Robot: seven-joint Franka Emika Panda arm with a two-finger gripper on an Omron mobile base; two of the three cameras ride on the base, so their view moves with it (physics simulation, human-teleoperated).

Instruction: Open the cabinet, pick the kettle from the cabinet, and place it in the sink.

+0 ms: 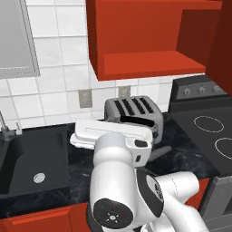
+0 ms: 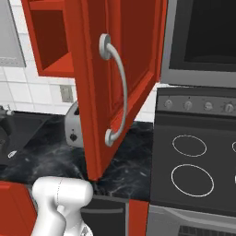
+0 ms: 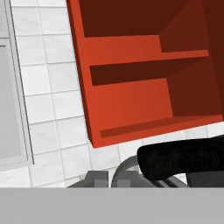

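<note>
One glossy red cabinet (image 3: 144, 87), boxy, smooth shelves, door (image 2: 115, 83) ajar.

- We see a silver toaster (image 1: 136, 113) on the black marble tabletop (image 2: 46, 156), against the white tiled wall (image 1: 59, 59).
- Black stove (image 2: 198, 170) just right, knobs (image 2: 208, 106) along its back.

Even, bright rendered light, sharp throughout, with soft shading inside the cabinet (image 3: 131, 87) and no glare.
</note>
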